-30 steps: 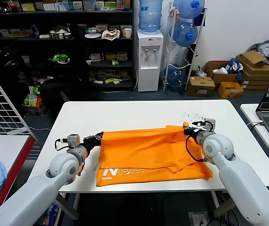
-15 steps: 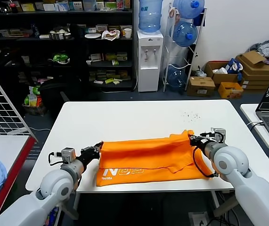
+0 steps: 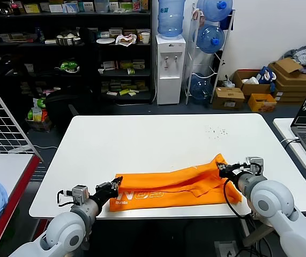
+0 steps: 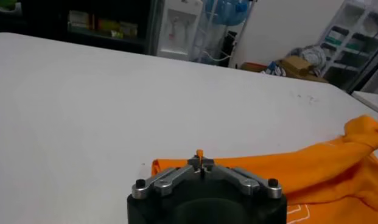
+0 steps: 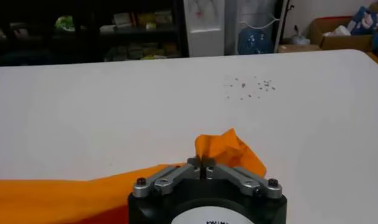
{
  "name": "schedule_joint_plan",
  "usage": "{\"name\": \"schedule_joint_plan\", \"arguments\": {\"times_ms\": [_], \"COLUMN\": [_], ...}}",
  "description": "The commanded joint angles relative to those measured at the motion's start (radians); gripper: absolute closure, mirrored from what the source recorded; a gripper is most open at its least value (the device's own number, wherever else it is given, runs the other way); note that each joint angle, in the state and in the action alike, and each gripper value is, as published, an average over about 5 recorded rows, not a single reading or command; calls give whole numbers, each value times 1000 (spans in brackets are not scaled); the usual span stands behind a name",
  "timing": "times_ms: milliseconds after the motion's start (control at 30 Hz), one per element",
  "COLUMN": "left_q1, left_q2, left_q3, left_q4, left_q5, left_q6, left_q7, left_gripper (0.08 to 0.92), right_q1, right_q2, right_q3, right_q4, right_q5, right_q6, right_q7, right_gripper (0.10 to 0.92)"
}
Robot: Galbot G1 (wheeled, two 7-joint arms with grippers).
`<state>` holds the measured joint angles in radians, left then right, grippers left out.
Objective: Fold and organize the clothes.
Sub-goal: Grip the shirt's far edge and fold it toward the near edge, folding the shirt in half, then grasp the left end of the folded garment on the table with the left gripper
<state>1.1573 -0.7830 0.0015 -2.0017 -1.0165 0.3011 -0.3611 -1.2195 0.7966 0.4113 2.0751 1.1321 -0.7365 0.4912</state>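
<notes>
Head view: orange T-shirt [image 3: 174,184] is lying in a long narrow band along the near edge of the white desk [image 3: 158,136], pale lettering showing on the low layer near its left end. Left claw [image 3: 116,185] is pinching the shirt's left corner, fingers pressed together on a small tab of fabric; the left wrist view shows an orange sliver poking up between the closed tips [image 4: 200,163]. Right claw [image 3: 221,168] is pinching the shirt's right corner, which is lifting into a small peak; the right wrist view shows the closed tips [image 5: 204,163] biting bunched cloth.

Judgement: a fold toward the near edge is under way, with both corners held.

Risks: the left grip is thin, so the soft fabric could slip out if the arms pull apart. The shirt is sitting right at the desk's near edge, so more pulling that way could drag it off. Uneven arm travel would skew the fold, and the loose flap in the middle could wrinkle.
</notes>
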Motion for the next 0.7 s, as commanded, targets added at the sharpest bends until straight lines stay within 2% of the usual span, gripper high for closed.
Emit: {"name": "schedule_joint_plan", "arguments": {"times_ms": [33,433,700], "left_q1": [46,75,90], "left_q2": [9,-9,-51], "left_q3": [-31,-61,-66], "left_q4": [-28,-15,58], "left_q5": [6,13,5], "left_q6": [3,2,-2], "left_q7": [-2,-10,5], "left_gripper": [802,456,222], "right_q1": [-80,-70,-71], "right_q2": [-14,-8,18], "right_q3": [34,51,55], "right_q4": [54,52,46], "right_q5": [13,11,-4], "right_q6": [-49,-49,-49], "right_q7": [-13,-5,-5], "right_gripper": [751,405,174]}}
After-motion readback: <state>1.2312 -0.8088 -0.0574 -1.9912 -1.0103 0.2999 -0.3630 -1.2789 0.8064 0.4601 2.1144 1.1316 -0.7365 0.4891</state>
